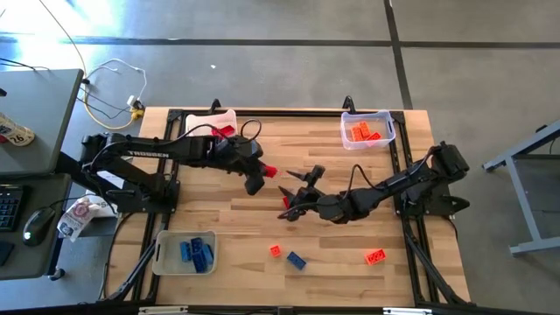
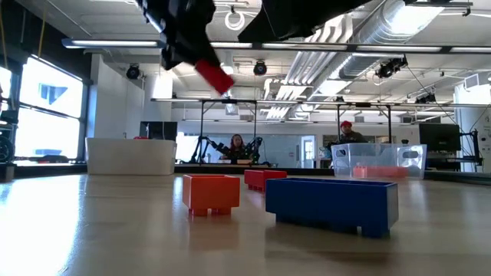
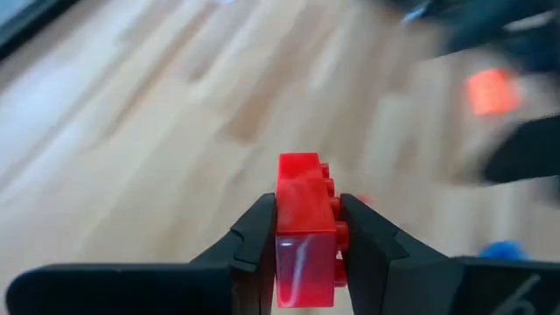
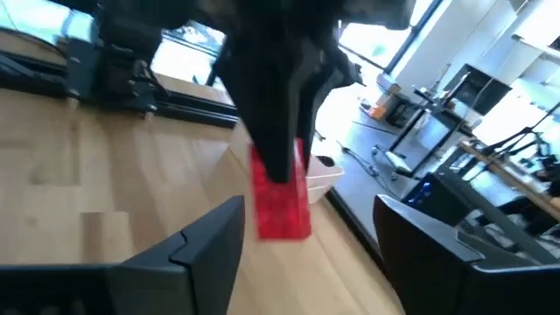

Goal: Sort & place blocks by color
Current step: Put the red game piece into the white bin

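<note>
L gripper (image 3: 306, 229): clamped on a red block (image 3: 304, 229), one finger (image 3: 255, 234) on each side, studs facing sideways; block stuck out past the tips.
L gripper, high view (image 1: 262, 178): mid-table, lifted off the wood, red block (image 1: 269, 171) at its tip, pointing toward the R arm.
Low view: same red block (image 2: 214, 75) hung tilted in the air under the dark L gripper (image 2: 186, 40), well above the tabletop.
R gripper (image 1: 293, 194): jaws spread wide, nothing between them, just beside the L gripper at table center; fingers (image 4: 206, 234) apart w/ the held red block (image 4: 280, 194) seen in the gap ahead, not touched.
Loose blocks, near edge: small orange block (image 1: 276, 250) and blue block (image 1: 297, 260) side by side; another orange block (image 1: 375, 256) further to the R side.
Low view of those: orange block (image 2: 211, 193) and blue block (image 2: 332, 202) up close, a red block (image 2: 263, 179) behind them.
Blue tray (image 1: 164, 257): near-L corner, several blue blocks (image 1: 197, 251) inside.
Orange tray (image 1: 388, 122): far-R corner, clear walls, orange blocks (image 1: 366, 132) inside.
Red tray (image 1: 203, 118): far-L, partly hidden by the L arm, red piece (image 1: 223, 131) visible in it.
Table (image 1: 350, 254): light wood planks, black frame.
Bkgd: two people seated far off in the room (image 2: 237, 147), (image 2: 349, 135).
</note>
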